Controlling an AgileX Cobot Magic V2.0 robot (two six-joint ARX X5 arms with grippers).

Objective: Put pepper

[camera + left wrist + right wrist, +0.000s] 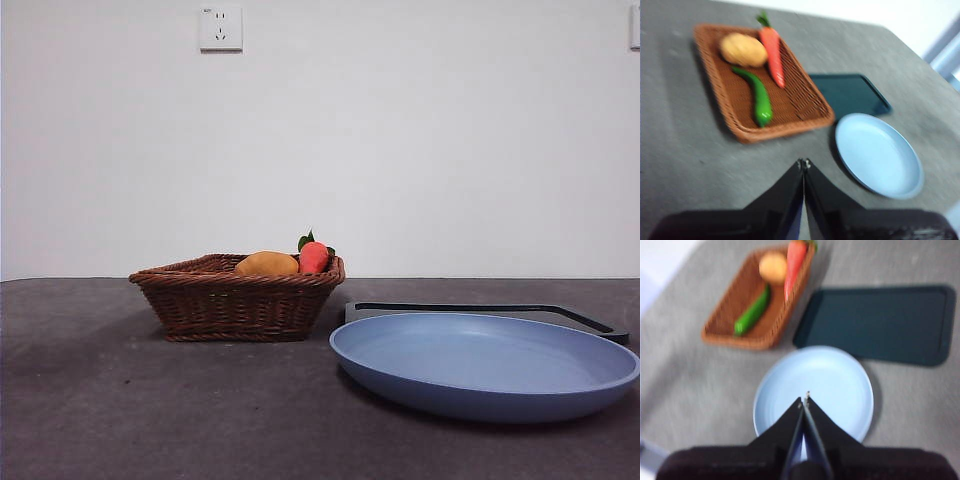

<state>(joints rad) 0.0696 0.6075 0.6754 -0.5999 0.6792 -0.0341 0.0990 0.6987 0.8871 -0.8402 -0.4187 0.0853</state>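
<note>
- The gray tabletop [80, 400] holds everything; nothing is moved yet.
- My blue plate [840, 385] is bare.
- The pepper [759, 95] lies in the basket [805, 107].
- My left gripper [804, 162] and right gripper [805, 399] hang high, jaws closed on nothing.

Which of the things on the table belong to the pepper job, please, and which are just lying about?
For the job:
pepper, lying in the basket
left gripper, shut
right gripper, shut

Lying about:
carrot
orange-yellow fruit
blue plate
dark tray
</note>
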